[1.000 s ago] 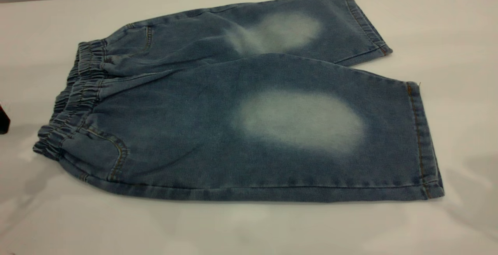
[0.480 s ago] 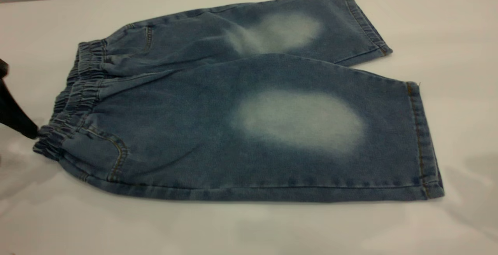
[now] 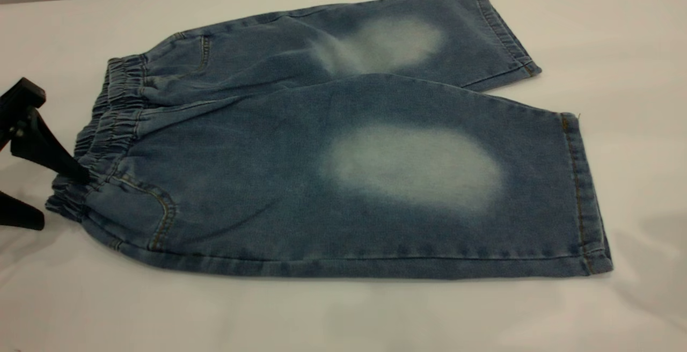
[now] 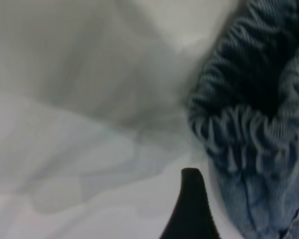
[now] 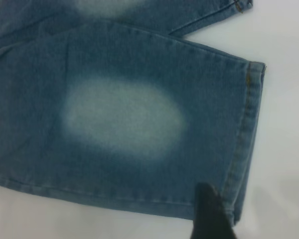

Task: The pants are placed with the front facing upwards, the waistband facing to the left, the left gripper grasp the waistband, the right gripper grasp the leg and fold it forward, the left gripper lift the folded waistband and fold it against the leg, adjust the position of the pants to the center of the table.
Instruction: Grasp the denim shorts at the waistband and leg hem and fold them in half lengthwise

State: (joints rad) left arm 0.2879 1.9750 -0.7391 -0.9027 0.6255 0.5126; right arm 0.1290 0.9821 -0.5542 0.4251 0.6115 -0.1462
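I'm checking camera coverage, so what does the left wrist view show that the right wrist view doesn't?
Only the left wrist view shows the gathered, puckered elastic waistband of the blue denim shorts, with a black fingertip of the left claw beside it. Only the right wrist view shows the near leg's pale faded oval and stitched hem cuff. Both show blue denim on the pale white table and one dark fingertip.

Blue denim pants [image 3: 300, 180] with a pale faded oval on each leg [image 3: 413, 167], orange-brown seam stitching and a darker blue puckered waistband [image 3: 102, 137], on a white to pale grey table [image 3: 343, 314]; black left hand [image 3: 40, 180].
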